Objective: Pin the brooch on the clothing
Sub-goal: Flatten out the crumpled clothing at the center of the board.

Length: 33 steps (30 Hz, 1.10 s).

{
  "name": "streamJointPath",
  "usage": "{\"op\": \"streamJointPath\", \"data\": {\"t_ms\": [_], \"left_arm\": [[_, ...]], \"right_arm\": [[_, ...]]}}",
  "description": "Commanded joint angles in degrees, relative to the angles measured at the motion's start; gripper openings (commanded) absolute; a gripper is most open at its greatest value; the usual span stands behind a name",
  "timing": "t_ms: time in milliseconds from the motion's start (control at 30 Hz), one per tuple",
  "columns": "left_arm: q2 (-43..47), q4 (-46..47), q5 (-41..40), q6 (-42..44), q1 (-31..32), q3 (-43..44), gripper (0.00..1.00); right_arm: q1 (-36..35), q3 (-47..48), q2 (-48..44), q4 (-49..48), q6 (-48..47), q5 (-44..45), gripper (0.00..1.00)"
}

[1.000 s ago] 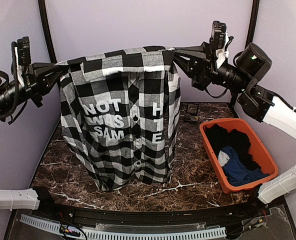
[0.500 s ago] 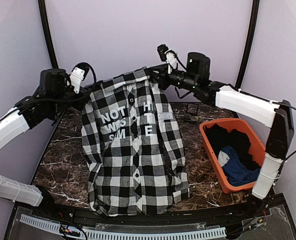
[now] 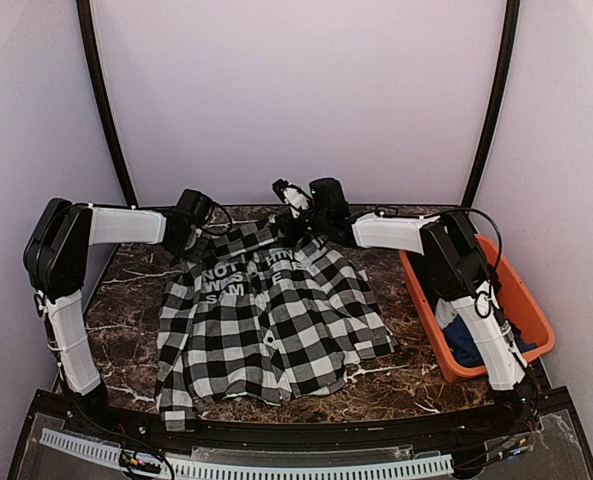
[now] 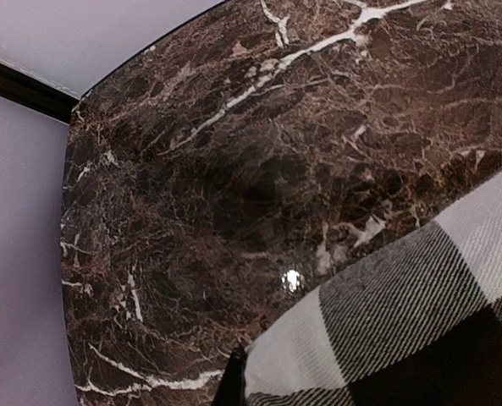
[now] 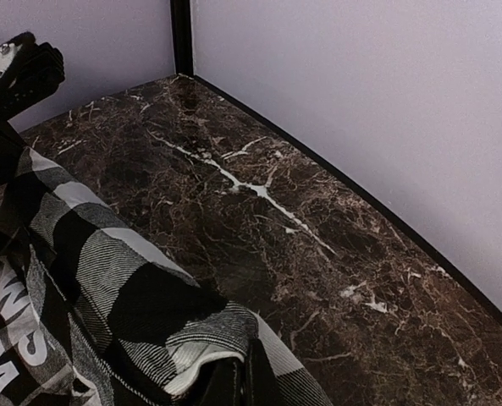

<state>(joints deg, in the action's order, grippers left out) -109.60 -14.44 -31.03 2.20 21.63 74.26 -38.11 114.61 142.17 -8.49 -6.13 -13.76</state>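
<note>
Left gripper (image 3: pixel 212 240) and right gripper (image 3: pixel 286 225) each clamped on shirt (image 3: pixel 266 320) at its far edge. Shirt spread over table (image 3: pixel 401 385), lettering up.

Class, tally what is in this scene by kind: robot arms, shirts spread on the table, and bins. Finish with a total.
Robot arms: 2 (left arm, right arm)
Checked shirt: 1
Orange bin: 1
Total: 4
</note>
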Motion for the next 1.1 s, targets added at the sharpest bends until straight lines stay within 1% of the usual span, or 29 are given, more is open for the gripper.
{"op": "streamJointPath", "data": {"t_ms": [0,67,167,367,467,533,633,767,800,833,867,900,933,967,1000,1033,1067], "left_arm": [[-0.6,-0.2,-9.0,-0.5,-1.5,4.3,0.01],[-1.2,0.9,-12.5,0.5,-1.7,4.9,0.01],[-1.6,3.3,-14.2,1.5,-2.1,4.5,0.01],[-1.6,4.2,-13.4,0.8,-3.2,3.1,0.01],[-0.9,2.5,-13.7,-0.8,-3.9,2.7,0.01],[-0.1,0.9,-14.0,-2.6,-4.9,2.5,0.01],[1.5,0.3,-12.3,-4.7,-6.9,1.4,0.01],[1.6,1.1,-11.0,-5.0,-8.5,0.4,0.01],[0.8,0.9,-10.6,-5.3,-8.7,0.6,0.01],[0.2,0.6,-9.9,-5.9,-9.3,1.3,0.01],[-1.2,-0.6,-9.6,-6.5,-9.5,1.8,0.01],[-1.9,-1.5,-9.4,-7.8,-9.9,3.1,0.09],[-3.3,-3.4,-9.1,-8.7,-10.2,3.8,0.15],[-3.8,-4.4,-8.2,-10.5,-10.9,4.6,0.31],[-4.1,-5.5,-7.5,-12.5,-11.2,4.8,0.41],[-4.1,-5.9,-5.8,-13.6,-12.1,4.8,0.57],[-3.6,-6.7,-3.9,-15.6,-13.1,4.8,0.63]], "right_arm": [[2.7,5.6,0.3,-5.8,-0.3,5.6,0.0],[2.7,6.9,1.3,-6.0,-1.0,7.9,0.0],[2.7,6.5,1.8,-7.3,-1.9,9.4,0.0],[2.6,3.9,1.4,-11.5,-1.2,9.1,0.0],[2.5,5.5,2.3,-12.7,-1.1,8.6,0.0],[2.2,8.1,3.5,-12.6,-1.3,8.2,0.0],[1.8,12.0,5.3,-11.8,-0.9,7.6,0.0],[1.3,11.7,5.8,-12.7,-0.2,7.7,0.0],[1.2,11.7,5.9,-12.5,-0.3,8.4,0.02],[1.2,11.8,6.0,-12.1,-0.3,9.1,0.1],[1.2,11.7,6.0,-11.5,-0.4,9.7,0.21],[1.2,11.3,5.7,-10.6,-0.5,10.3,0.36],[1.2,10.6,5.1,-9.8,-0.6,10.9,0.47],[1.2,9.4,4.1,-9.2,-0.6,11.5,0.55],[1.3,7.7,2.8,-9.0,-0.7,12.4,0.63],[1.3,5.7,1.1,-8.7,-0.9,13.0,0.67],[1.2,3.6,-0.8,-8.5,-1.1,13.4,0.69]]}}
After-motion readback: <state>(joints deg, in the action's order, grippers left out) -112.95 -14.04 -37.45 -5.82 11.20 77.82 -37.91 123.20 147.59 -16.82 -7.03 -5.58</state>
